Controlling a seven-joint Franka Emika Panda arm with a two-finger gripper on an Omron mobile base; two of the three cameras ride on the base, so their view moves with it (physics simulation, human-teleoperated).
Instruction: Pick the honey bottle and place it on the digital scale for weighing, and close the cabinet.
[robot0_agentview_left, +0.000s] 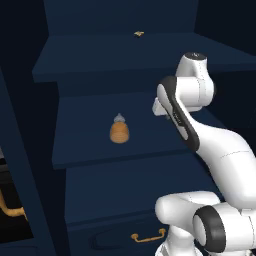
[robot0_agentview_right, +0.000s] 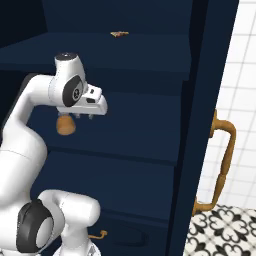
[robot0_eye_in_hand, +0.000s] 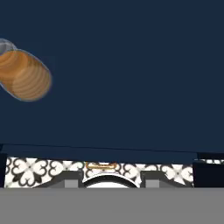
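Observation:
The amber honey bottle (robot0_agentview_left: 119, 131) with its grey cap stands upright on the middle shelf of the open navy cabinet (robot0_agentview_left: 125, 55). In the right base view the honey bottle (robot0_agentview_right: 65, 125) peeks out below my white hand. My gripper (robot0_agentview_right: 84, 117) hangs over that same shelf, to the right of the bottle, pointing down. It is open with nothing in it. The hand view has the honey bottle (robot0_eye_in_hand: 24, 74) at its left edge against the dark shelf. The digital scale is out of view.
The cabinet's right door (robot0_agentview_right: 202, 100) stands open with a long brass handle (robot0_agentview_right: 226, 160); the left door (robot0_agentview_left: 20, 165) is open too. A small brown object (robot0_agentview_left: 138, 33) lies on the upper shelf. Below is a drawer with a brass handle (robot0_agentview_left: 148, 236). Patterned floor tiles (robot0_agentview_right: 220, 230) lie to the right.

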